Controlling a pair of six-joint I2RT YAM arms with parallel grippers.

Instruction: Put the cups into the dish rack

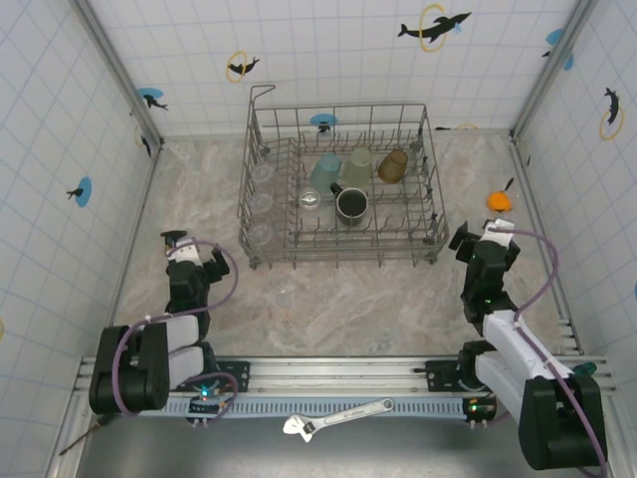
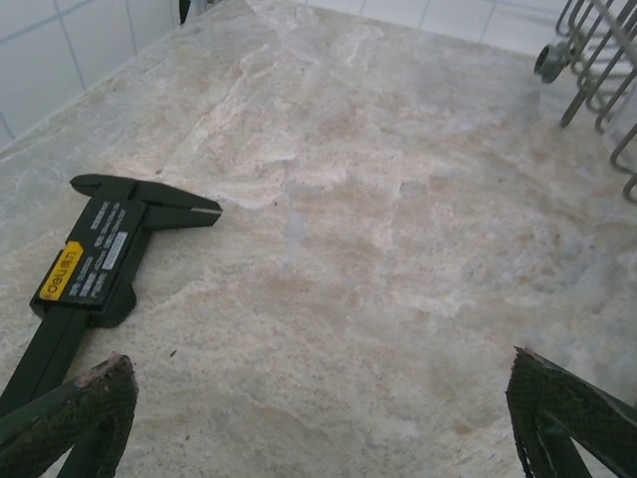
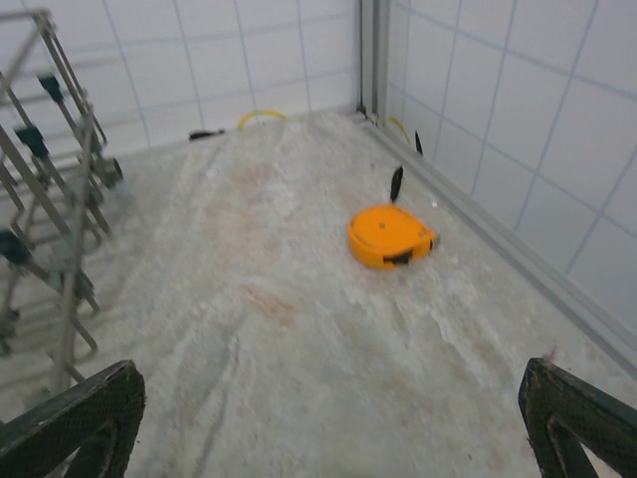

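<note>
Though faint in the dish rack (image 1: 343,261), clear tumblers (image 1: 261,204); both jaws wide, empty.

Bare table (image 1: 338,311) before dish rack (image 1: 348,259)

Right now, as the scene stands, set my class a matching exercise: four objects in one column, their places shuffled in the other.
Objects
1 black mug
2 orange tape measure
3 wrench
4 caliper

Places
A on the near metal ledge
B inside the dish rack
C on the table, just ahead of the left gripper
D on the table, right of the dish rack

Pairs: 1-B, 2-D, 3-A, 4-C
</note>
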